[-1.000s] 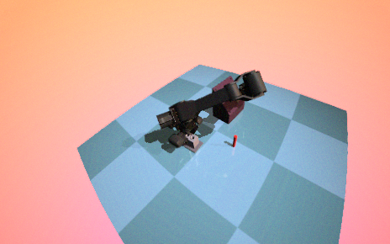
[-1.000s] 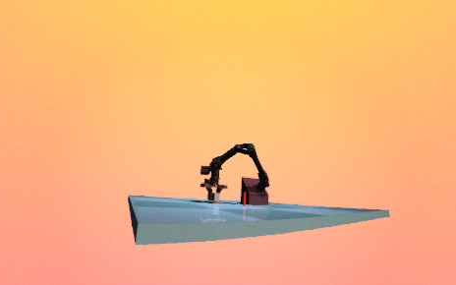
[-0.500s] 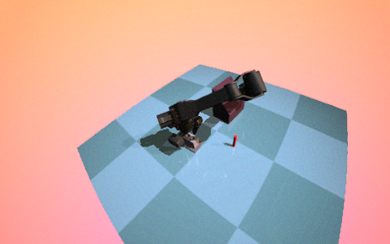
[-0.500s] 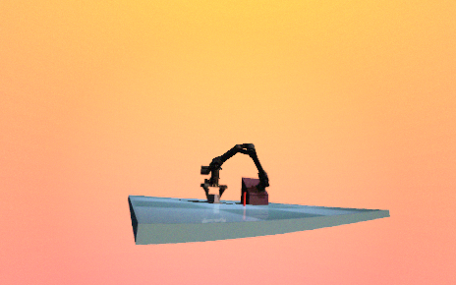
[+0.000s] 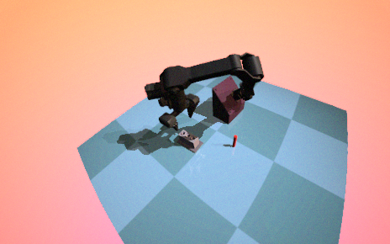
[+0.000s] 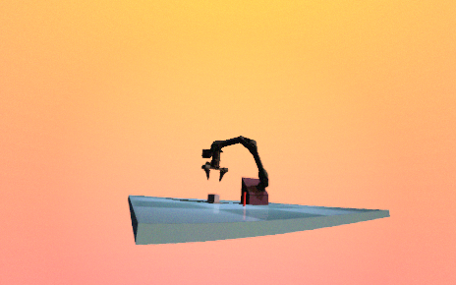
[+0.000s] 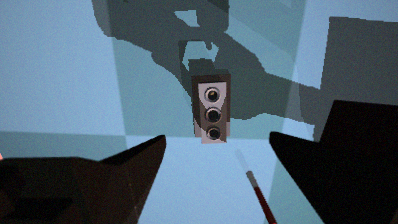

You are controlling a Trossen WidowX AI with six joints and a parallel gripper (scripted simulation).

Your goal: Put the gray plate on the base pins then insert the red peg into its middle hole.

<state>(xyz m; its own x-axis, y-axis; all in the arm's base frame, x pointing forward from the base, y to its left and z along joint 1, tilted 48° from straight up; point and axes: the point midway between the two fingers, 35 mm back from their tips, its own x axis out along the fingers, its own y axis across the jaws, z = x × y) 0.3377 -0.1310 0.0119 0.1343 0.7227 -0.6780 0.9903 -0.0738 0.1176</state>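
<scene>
The gray plate (image 5: pixel 196 141) (image 7: pixel 213 105) is a thick block with three round holes in a row. It rests over the base (image 5: pixel 196 149) (image 7: pixel 228 95), whose edges show around it. Something pale shows inside its far hole in the wrist view. Whether it lies fully flat is too small to tell. My gripper (image 5: pixel 183 121) (image 6: pixel 214 179) (image 7: pixel 217 138) is wide open and empty, above the plate and apart from it. The red peg (image 5: pixel 234 140) (image 6: pixel 244 199) (image 7: pixel 264 205) stands upright on the table beside the base, with a grayish upper end in the wrist view.
The maroon wedge-shaped block (image 5: pixel 222 103) (image 6: pixel 256 198) stands by the arm's foot, behind the peg. The checkered table (image 5: pixel 214 189) (image 6: pixel 182 232) ends at a near edge in the exterior view. The arm's shadow falls around the base.
</scene>
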